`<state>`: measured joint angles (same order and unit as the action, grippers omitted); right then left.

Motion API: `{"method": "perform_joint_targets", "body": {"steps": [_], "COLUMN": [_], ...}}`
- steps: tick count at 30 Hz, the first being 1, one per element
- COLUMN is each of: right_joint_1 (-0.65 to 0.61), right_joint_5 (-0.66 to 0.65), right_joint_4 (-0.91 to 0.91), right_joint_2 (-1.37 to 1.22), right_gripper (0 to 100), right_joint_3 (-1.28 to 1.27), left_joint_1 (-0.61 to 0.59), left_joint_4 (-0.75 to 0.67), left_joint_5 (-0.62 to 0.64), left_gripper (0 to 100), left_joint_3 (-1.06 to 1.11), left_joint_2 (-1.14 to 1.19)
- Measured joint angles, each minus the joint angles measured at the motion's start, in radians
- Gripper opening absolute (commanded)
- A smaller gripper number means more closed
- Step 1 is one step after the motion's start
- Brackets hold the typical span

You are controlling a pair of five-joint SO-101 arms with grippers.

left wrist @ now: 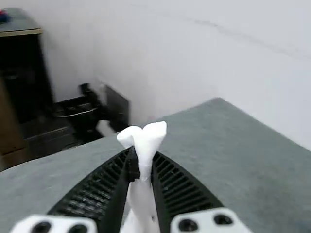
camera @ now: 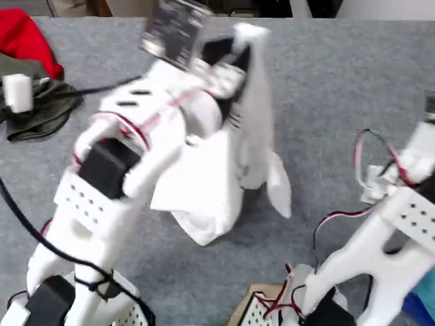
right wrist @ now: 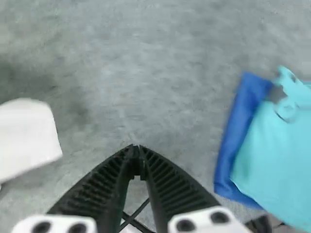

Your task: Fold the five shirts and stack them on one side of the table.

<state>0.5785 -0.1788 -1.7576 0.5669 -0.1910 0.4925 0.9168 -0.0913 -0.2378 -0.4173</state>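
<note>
My left gripper [left wrist: 141, 162] is shut on a bunched fold of the white shirt [left wrist: 144, 138], held well above the table. In the high view the white shirt [camera: 228, 156] hangs from the left gripper [camera: 234, 44] down to the grey table [camera: 340, 81], its lower part crumpled on the surface. The right gripper [right wrist: 136, 155] is shut with nothing between its fingers, above bare grey cloth. A corner of the white shirt [right wrist: 26, 138] lies to one side of it, and a light blue shirt [right wrist: 277, 160] lies on a dark blue shirt [right wrist: 233, 145] to the other side.
A red shirt [camera: 24, 37] and a dark olive shirt [camera: 37, 112] lie heaped at the table's far left corner. The right arm [camera: 391, 224] stands at the near right edge. Cables run along both arms.
</note>
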Motion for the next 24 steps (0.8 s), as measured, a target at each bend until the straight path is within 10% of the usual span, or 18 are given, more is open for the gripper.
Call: {"method": "perform_joint_targets", "body": {"steps": [13, 24], "right_joint_1": [-0.847, -1.023], "right_joint_5": [0.264, 0.267], "right_joint_4": [0.176, 0.318], "right_joint_2": [0.0, 0.0], "right_gripper": [8.2, 13.0], "right_joint_3": [-0.178, -0.477], "left_joint_1": [-0.379, -0.552], "left_joint_4": [0.203, 0.203], "left_joint_5": [0.0, -0.003], "left_gripper": [2, 2], "left_joint_3": [0.046, 0.201], "left_joint_2": [0.006, 0.006]}}
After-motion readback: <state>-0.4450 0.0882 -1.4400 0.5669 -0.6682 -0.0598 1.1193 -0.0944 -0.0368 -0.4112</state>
